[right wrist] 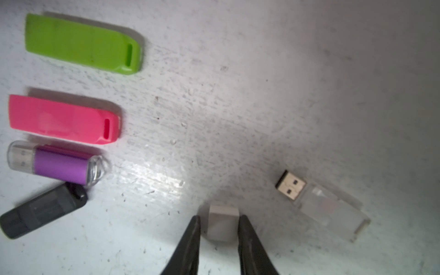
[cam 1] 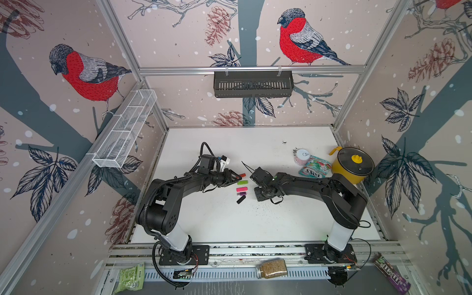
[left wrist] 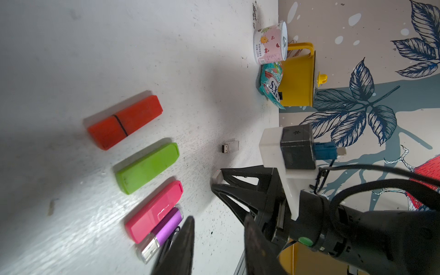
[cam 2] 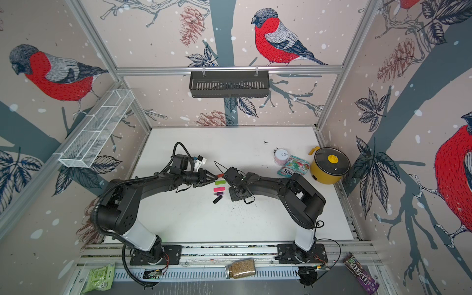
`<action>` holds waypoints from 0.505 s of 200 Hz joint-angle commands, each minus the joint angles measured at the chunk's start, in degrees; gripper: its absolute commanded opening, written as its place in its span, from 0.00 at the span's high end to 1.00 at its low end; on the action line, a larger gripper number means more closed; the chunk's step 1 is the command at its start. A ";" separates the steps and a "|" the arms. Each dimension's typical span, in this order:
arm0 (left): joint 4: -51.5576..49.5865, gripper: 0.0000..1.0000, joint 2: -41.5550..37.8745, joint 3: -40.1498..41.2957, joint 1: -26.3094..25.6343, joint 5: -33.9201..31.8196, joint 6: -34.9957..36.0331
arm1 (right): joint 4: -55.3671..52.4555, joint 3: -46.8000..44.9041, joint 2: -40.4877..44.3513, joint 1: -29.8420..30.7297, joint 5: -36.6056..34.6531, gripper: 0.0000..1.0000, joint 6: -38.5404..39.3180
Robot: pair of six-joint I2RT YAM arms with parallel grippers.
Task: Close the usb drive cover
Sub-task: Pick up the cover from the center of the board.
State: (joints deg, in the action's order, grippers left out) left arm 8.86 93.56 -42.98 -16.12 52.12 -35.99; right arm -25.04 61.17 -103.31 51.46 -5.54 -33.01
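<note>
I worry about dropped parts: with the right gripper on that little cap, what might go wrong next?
The right gripper is about to pinch the tiny cap only at its tips, so it may twist or pop out when lifted. The clear usb drive lies loose, plug bare; unless the open left gripper steadies it, pressing the cap on may slide it.

Cover [right wrist: 223,222] just beside usb drive [right wrist: 320,204]
</note>
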 commanded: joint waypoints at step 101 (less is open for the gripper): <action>2.30 0.64 0.33 -0.31 0.12 0.40 0.13 | -3.09 -0.70 -0.03 0.09 2.38 0.77 0.99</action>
State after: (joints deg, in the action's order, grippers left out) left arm 8.95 93.84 -43.00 -16.12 52.14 -36.01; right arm -25.23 60.62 -102.94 51.44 -5.43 -32.84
